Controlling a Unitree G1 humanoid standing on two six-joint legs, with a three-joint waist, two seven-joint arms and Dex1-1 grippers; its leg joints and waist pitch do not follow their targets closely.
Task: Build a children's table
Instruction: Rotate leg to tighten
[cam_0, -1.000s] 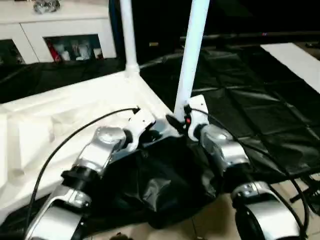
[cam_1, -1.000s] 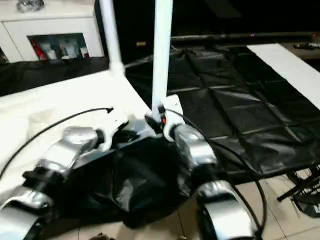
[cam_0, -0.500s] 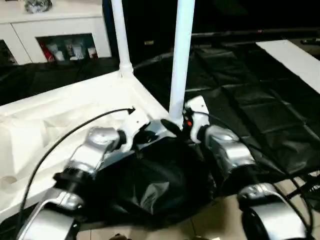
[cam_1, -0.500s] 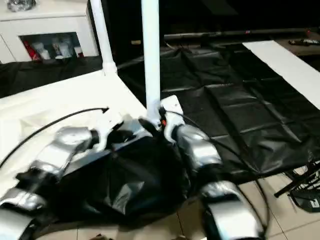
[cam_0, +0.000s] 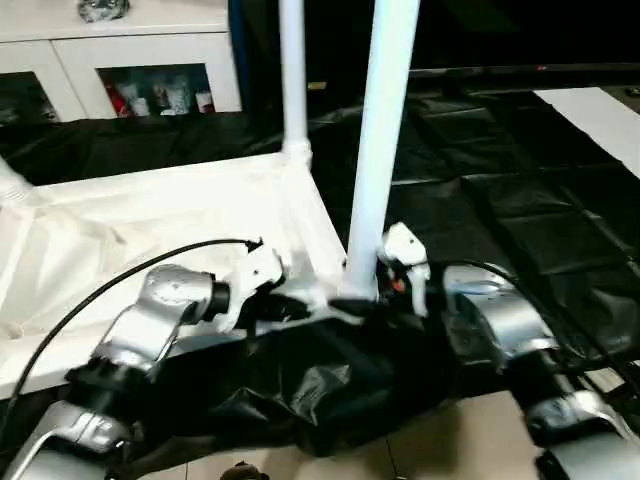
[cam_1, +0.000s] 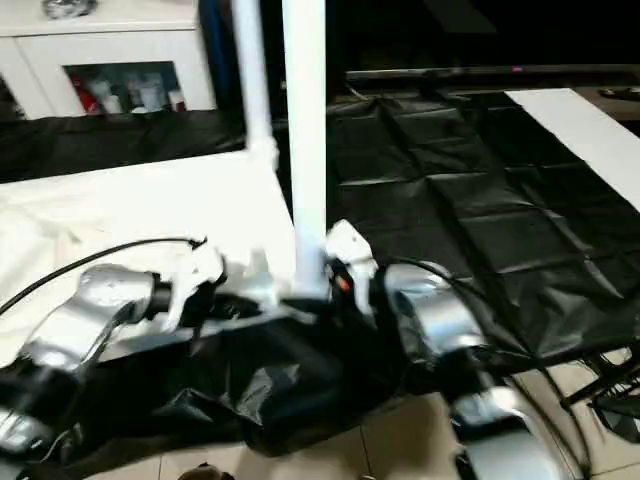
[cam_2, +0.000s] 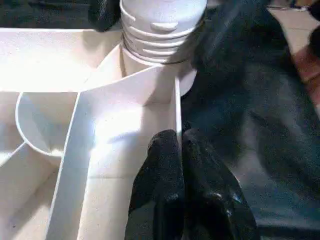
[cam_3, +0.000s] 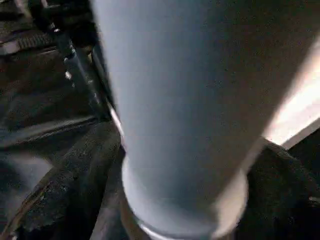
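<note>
The white tabletop (cam_0: 130, 230) lies upside down with its ribs showing. One white leg (cam_0: 380, 150) stands in the near corner socket (cam_2: 160, 30). A second leg (cam_0: 292, 80) rises at the far corner, and the foot of a third (cam_0: 8, 180) shows at the far left. My left gripper (cam_2: 179, 142) is shut, pinching the tabletop's thin rim wall just beside the near socket. My right gripper (cam_0: 368, 298) is at the base of the near leg (cam_3: 180, 100), its dark fingers (cam_3: 65, 195) standing apart on either side of it.
A black cloth (cam_0: 500, 180) (cam_0: 320, 390) covers the work table, bunched under both wrists. A white cabinet with glass doors (cam_0: 140, 60) stands at the back left. A white board (cam_0: 600, 115) lies at the far right, and bare tiles (cam_0: 460, 440) show in front.
The tabletop and its legs have shifted a little. The near leg stands at about the same angle as a second ago. My right wrist has moved sideways beside its base.
</note>
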